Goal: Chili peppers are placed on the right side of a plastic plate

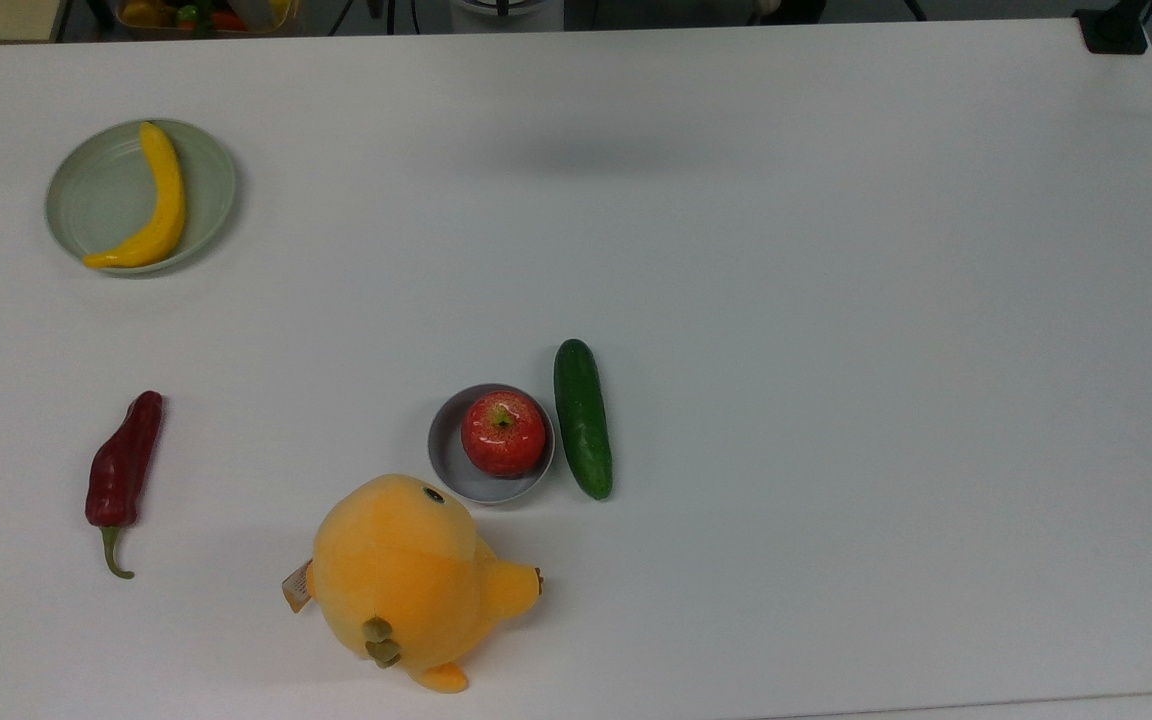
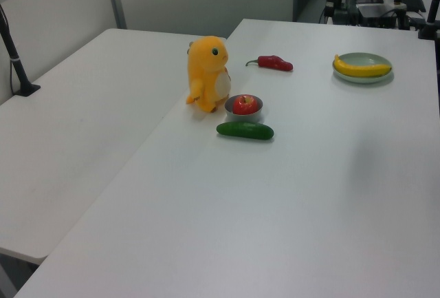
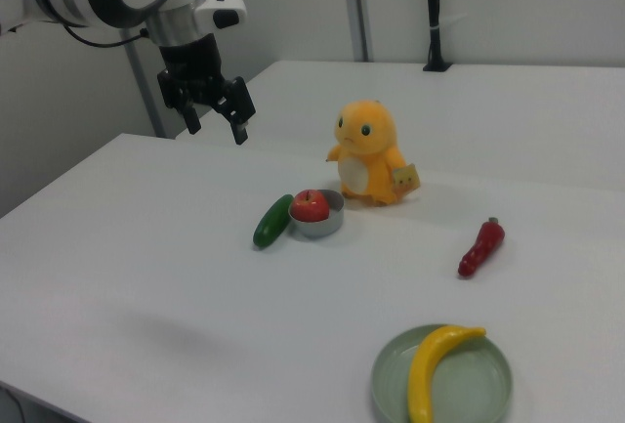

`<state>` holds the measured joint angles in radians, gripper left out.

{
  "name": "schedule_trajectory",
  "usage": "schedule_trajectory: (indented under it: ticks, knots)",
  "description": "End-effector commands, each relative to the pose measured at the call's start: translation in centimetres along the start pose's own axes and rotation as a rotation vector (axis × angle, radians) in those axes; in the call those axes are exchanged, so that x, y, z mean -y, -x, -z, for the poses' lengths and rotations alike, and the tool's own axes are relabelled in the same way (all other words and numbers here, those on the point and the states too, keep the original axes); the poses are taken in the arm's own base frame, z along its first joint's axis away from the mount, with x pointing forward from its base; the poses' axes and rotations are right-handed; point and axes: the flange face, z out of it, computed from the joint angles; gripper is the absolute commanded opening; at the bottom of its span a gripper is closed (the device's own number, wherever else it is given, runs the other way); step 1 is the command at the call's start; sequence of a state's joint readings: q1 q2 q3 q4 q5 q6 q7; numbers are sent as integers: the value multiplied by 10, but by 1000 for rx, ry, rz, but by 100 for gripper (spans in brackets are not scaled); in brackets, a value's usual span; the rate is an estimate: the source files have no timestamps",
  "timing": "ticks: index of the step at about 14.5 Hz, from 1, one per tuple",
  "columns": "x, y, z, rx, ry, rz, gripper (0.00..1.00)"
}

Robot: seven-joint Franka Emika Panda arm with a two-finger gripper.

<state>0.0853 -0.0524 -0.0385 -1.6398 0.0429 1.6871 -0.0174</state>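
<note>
No readable text, not even on the plush toy's tag [image 1: 296,588].

In the top view, the plastic plate [image 1: 86,190] sits near the counter's [image 1: 836,300] far left corner, with a banana [image 1: 158,200] lying in it. The chili pepper lies near the left edge, well apart from the plate. Toward the near edge, an apple [image 1: 503,432] rests in a dish [image 1: 448,455], with a cucumber [image 1: 582,417] just beside it on the top view's right and a plush toy [image 1: 406,580] nearer the near edge.

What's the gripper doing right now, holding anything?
Gripper: open, jaws spread and empty, up in the air above the table, apart from the chili.
</note>
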Motion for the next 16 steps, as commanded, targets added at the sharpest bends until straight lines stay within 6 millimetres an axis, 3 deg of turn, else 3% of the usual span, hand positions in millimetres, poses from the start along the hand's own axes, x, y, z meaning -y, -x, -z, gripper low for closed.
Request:
schedule_trajectory:
  ticks: [1, 11, 15, 16]
  knots:
    - [1, 1, 1, -19, -21, 17, 100]
    - [-5, 5, 4, -7, -13, 1, 100]
    - [-16, 5, -1, 21, -9, 1, 100]
    - [-19, -3, -13, 32, -1, 42, 100]
